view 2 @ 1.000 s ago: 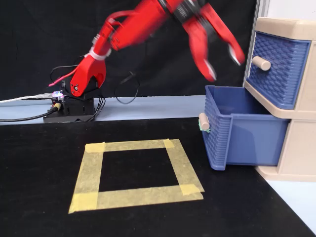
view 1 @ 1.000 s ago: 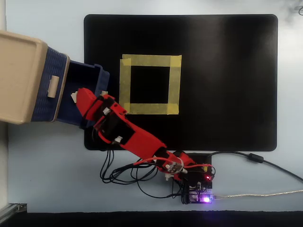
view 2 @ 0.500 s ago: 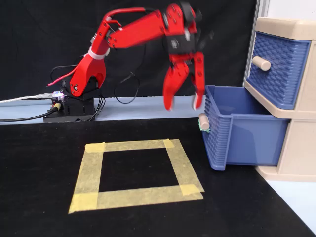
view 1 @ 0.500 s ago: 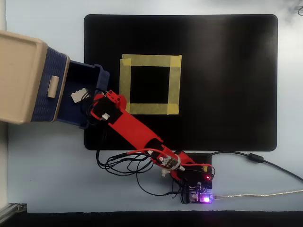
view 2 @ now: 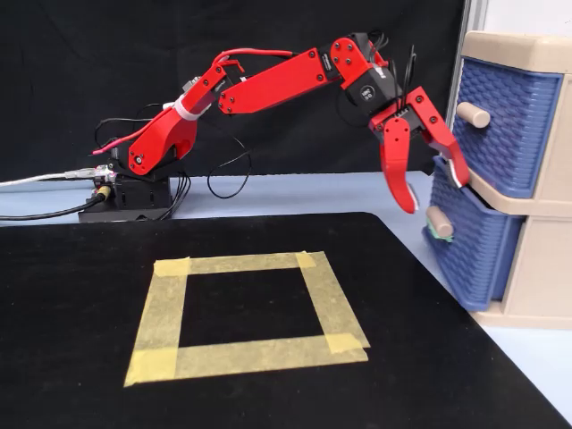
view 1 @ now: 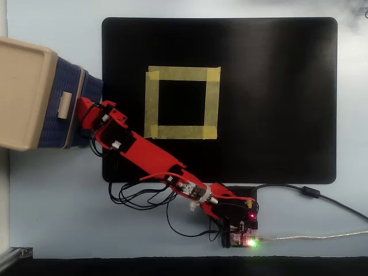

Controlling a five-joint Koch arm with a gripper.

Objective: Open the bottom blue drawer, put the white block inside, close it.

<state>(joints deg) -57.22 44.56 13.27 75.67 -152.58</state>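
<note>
The claw (view 2: pixel 435 190) hangs at the right of the fixed view with its two red fingers (view 2: pixel 394 170) spread apart and nothing between them. One finger reaches down in front of the bottom drawer (view 2: pixel 466 254); the other lies against the cabinet's (view 2: pixel 536 268) front edge just above that drawer's handle (view 2: pixel 439 222). In the overhead view the claw (view 1: pixel 82 110) sits at the left of the frame, right against the blue drawer fronts, beside the top drawer's handle (view 1: pixel 65 105).

The bottom drawer is pushed in, its ribbed front standing only slightly out from the cabinet face. The top drawer (view 2: pixel 497 125) above it is shut too. The white block shows in neither view.

From the claw the red arm (view 2: pixel 268 85) runs back toward the upper left of the fixed view and down to its base (view 2: pixel 125 195), which stands on the pale tabletop (view 1: pixel 57 201) among loose black wires. In the overhead view the arm (view 1: pixel 149 161) crosses the lower left corner of a black mat (view 1: pixel 276 103), with the base (view 1: pixel 238 221) at lower centre.

A square of yellow tape (view 1: pixel 181 102) lies on the mat, left of its middle in the overhead view, well apart from the claw. Its inside is bare mat.
</note>
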